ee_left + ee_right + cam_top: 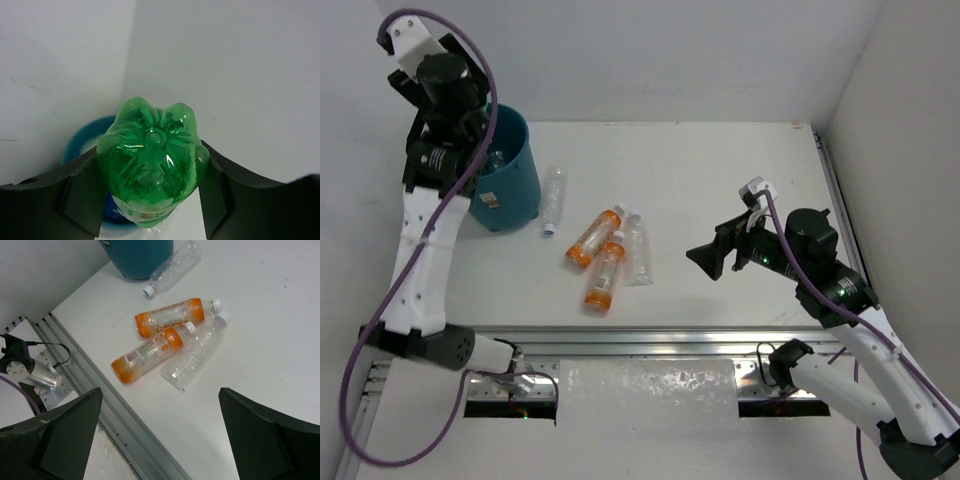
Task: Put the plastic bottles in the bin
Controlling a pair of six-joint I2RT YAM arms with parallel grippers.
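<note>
**Operator:** What's the left side holding?

**Spotter:** Your left fingers (75, 200) are clamped on the green bottle (152, 165), with its base toward the wrist camera and its neck pointing away. The bin (80, 142) sits beyond and below the fingertips, and its teal rim shows mostly off to one side. The bottle hides most of the mouth, so I can't say how well you're centred. If you're off and let go here, I'd expect the bottle to clip the rim and bounce out, or drop behind the bin where neither arm reaches easily.

**Operator:** And the right?

**Spotter:** Your right fingers (60, 435) are spread wide with nothing between them, hovering above the tabletop (270, 315). Ahead of the fingertips lie the orange bottles (150, 352), touching each other, with a clear bottle (195, 352) pressed against them. A far clear bottle (172, 267) lies well beyond the fingertips, just beside the bin.

**Operator:** So where's the trouble?

**Spotter:** That tight cluster. Come down on one bottle and a finger will likely land on its neighbour — they're round, so a nudge sends them rolling, perhaps toward the near edge. And if you carry one over while the left fingers hang above the bin, the two arms could meet there.
</note>
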